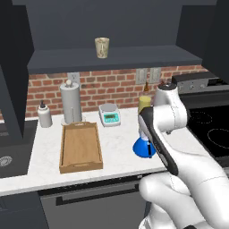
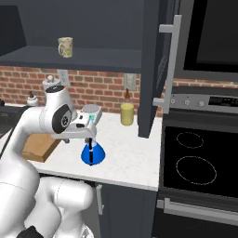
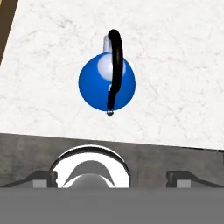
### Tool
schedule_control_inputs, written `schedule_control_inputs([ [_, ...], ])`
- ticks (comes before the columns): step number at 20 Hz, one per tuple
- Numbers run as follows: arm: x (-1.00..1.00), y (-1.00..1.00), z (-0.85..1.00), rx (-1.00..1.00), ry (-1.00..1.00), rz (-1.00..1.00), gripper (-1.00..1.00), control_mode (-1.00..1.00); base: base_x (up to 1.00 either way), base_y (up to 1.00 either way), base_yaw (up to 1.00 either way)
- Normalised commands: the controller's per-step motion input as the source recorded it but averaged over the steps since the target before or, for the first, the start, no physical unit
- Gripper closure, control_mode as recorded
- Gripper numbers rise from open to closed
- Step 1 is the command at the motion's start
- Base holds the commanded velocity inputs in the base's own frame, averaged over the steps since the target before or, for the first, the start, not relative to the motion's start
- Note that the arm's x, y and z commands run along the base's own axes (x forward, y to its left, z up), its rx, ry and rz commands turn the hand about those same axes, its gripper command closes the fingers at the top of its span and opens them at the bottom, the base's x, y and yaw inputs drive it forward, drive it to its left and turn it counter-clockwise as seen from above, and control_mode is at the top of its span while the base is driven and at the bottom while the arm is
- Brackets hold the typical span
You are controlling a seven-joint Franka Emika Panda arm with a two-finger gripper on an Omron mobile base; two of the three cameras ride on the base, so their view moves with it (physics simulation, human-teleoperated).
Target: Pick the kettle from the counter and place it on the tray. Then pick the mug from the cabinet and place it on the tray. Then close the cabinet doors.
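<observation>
Counter [image 3: 175,65]: kettle [image 3: 96,85] beneath open tool [image 3: 111,177]

Red brick wall [image 1: 112,87] (white outlets [image 1: 149,75]) beside black stove [image 2: 197,162].

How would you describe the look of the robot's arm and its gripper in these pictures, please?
The arm is glossy white, built of rounded, bulbous segments, with dark grey to black bands and round caps at the joints. No cables or markings show. The gripper ends in two small dark grey finger tips, blocky and squared.
</observation>
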Motion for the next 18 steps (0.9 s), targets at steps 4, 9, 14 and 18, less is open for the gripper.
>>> schedule_control_inputs([
  [4,0.59,0.0,-0.22,-0.01,0.25,0.0,-1.0,-1.0,0.0,0.0,0.0],
  [9,0.54,-0.02,-0.34,0.0,0.18,0.0,-1.0,-1.0,0.0,0.0,0.0],
  [14,0.43,-0.07,-0.56,0.0,0.07,0.0,-1.0,-1.0,0.0,0.0,0.0],
  [18,0.44,-0.03,-0.48,0.01,0.0,0.0,-1.0,-1.0,0.0,0.0,0.0],
])
